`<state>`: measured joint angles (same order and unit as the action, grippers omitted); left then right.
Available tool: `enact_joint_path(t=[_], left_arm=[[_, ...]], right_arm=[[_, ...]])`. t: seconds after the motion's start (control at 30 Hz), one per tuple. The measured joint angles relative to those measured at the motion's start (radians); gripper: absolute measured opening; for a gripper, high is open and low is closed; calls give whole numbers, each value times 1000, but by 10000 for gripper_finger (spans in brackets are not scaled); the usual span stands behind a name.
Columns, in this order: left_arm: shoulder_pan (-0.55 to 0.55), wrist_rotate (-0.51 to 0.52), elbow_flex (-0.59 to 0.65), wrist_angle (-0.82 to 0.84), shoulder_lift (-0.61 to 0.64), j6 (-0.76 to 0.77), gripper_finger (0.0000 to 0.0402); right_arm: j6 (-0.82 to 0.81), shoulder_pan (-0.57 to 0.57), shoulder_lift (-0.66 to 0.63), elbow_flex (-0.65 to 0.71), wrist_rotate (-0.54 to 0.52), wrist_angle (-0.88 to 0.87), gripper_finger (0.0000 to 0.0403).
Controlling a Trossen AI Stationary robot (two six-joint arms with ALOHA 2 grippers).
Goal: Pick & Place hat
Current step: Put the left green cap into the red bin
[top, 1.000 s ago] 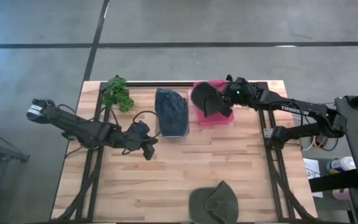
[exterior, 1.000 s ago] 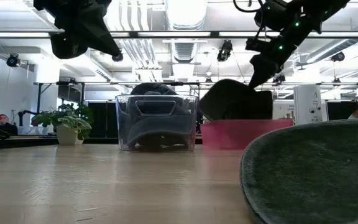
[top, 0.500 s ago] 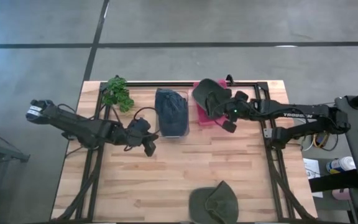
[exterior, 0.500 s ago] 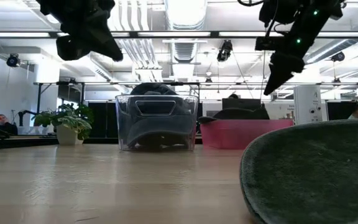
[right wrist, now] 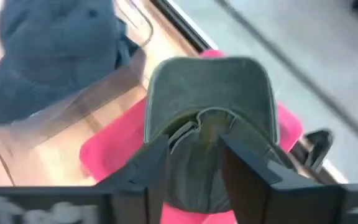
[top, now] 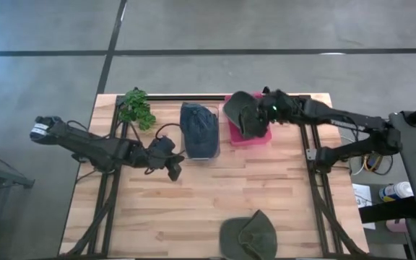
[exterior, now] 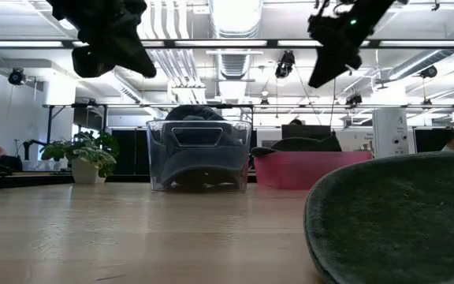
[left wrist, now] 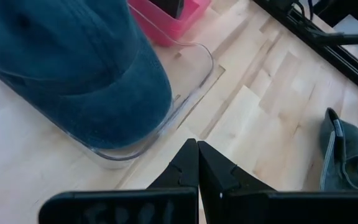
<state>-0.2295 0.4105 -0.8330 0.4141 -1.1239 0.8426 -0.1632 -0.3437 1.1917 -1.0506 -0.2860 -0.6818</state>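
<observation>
A dark green hat [right wrist: 209, 106] lies in the pink bin [right wrist: 101, 155] at the table's far right, also visible as the hat [top: 238, 105] in the high view. My right gripper [right wrist: 194, 163] hangs open above it, its fingers clear of the hat, high over the bin [exterior: 306, 170] in the low view. A blue hat [top: 199, 126] fills the clear bin [left wrist: 191, 93]. My left gripper [left wrist: 197, 167] is shut and holds nothing, in the air just to the near left of the clear bin. A second green hat [top: 248, 237] lies flat at the near edge.
A small potted plant [top: 136, 108] stands at the far left, beside the clear bin. Bare wooden tabletop [top: 215, 195] spreads between the bins and the near hat. A black frame rail [top: 309, 152] runs along the table's right side.
My right gripper held the dark green hat tilted up over the pink bin, then let it go. The hat has dropped and now lies in the bin. The gripper has risen clear above it. My left arm has kept still.
</observation>
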Motion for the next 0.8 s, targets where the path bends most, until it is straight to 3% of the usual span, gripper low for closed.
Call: enact_joint_path(t=[0.17, 0.37, 0.8], left_arm=[[98, -19, 1, 5, 0, 2, 0], [235, -116, 2, 6, 0, -186, 0], [307, -98, 3, 16, 0, -438, 0]], right_arm=[[-96, -60, 214, -141, 94, -180, 189], [-40, 21, 437, -281, 76, -234, 213], [18, 80, 592, -287, -94, -71, 205]])
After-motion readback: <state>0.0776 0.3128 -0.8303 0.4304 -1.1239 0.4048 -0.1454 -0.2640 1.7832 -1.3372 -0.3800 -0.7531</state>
